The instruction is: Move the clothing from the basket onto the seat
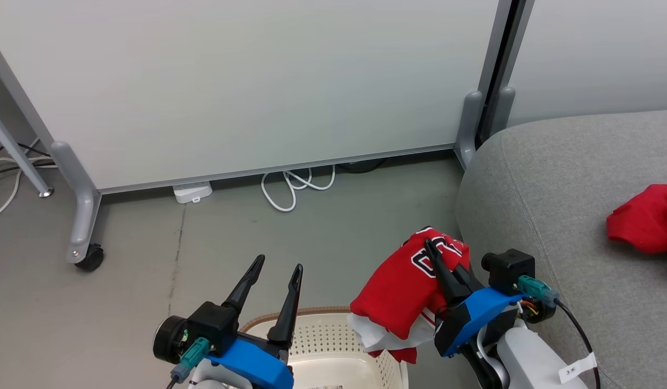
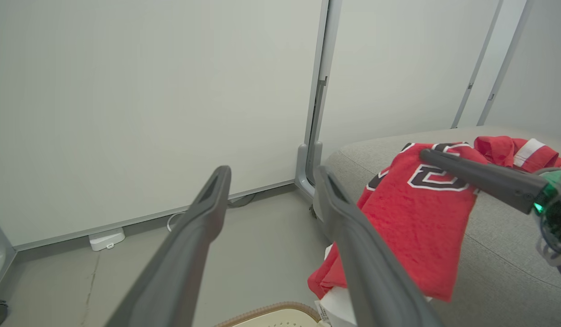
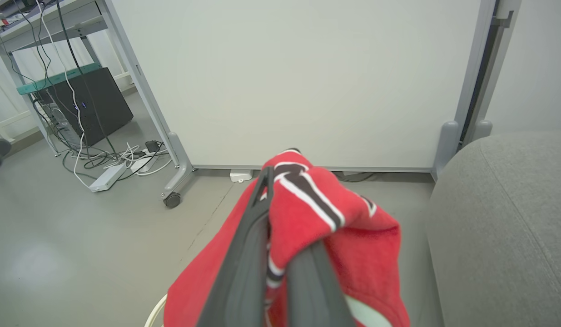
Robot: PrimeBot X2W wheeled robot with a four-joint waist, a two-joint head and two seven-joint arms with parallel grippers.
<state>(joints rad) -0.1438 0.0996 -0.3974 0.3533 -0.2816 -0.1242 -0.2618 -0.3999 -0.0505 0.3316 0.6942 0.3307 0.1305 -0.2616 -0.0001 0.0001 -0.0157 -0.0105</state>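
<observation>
My left gripper (image 1: 280, 262) lower left of head view; fingers spread wide, pointing up-frame, nothing between them; my right gripper (image 1: 431, 248) lower right of centre, fingers pinched together on the red garment (image 1: 403, 286), angled up-left; right forearm (image 1: 527, 356) at bottom edge.

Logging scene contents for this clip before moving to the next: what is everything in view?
lettered garment: 1, red with black-and-white lettering, hanging from the right hand over the right edge of the basket
second garment: 1, red with white trim, lying on the seat
basket: 1, cream with brown rim, on the floor
seat: 1, grey, at right
partition panels: 2, white with grey frames, behind
cable: 1, white, looped on floor under panel
box: 1, black, on the floor far left
left hand: 1, dark, open and empty, above basket
right hand: 1, dark, shut on lettered garment
</observation>
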